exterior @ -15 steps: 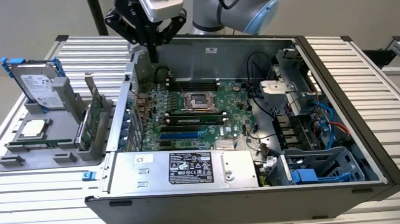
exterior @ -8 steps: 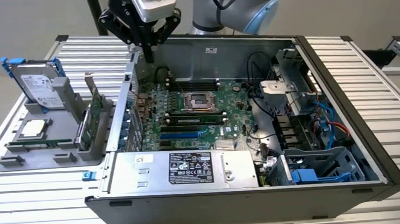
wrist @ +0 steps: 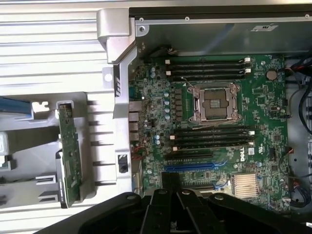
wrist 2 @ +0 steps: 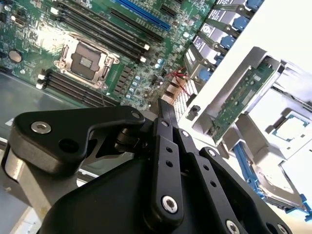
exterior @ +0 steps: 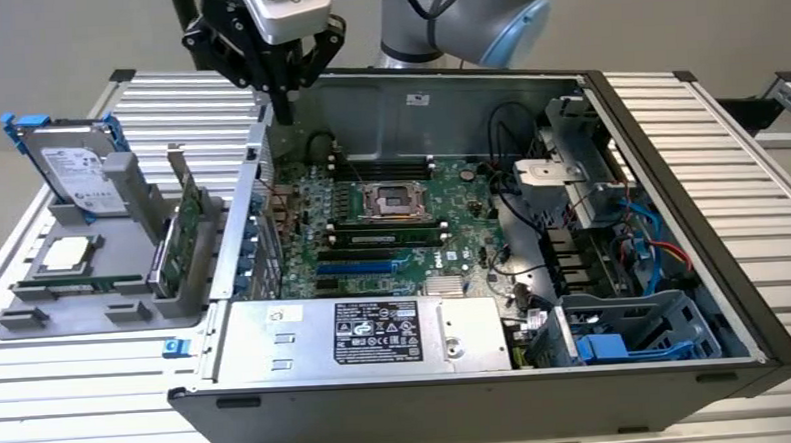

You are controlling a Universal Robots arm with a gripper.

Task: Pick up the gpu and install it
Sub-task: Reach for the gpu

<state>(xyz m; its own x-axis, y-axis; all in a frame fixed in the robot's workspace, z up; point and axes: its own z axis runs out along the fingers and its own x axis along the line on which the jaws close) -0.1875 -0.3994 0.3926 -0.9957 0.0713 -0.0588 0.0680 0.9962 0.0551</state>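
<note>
Gripper [exterior: 283,108] is empty, fingers pressed together, hanging over the rear corner of the case [exterior: 483,398]; gpu [exterior: 189,240] not picked up yet.

Working outward from the gripper in the exterior view: motherboard [exterior: 318,200] is below it at about 5 o'clock. The gpu is at about 7 o'clock, outside the case, standing on edge in the grey holder [exterior: 106,314], well apart from the fingertips. The hard drive [exterior: 80,170] is further out, near 8 o'clock. We also see the card in both wrist views [wrist 2: 243,102] [wrist: 68,156], upright in its slot. We judge it light and stiff but fragile: bare board, small parts, exposed contacts. The faces look smooth, so a shallow pinch could slip. We'd grip across both faces at the free top edge, mid-length, clear of the contact edge and both ends.
</note>
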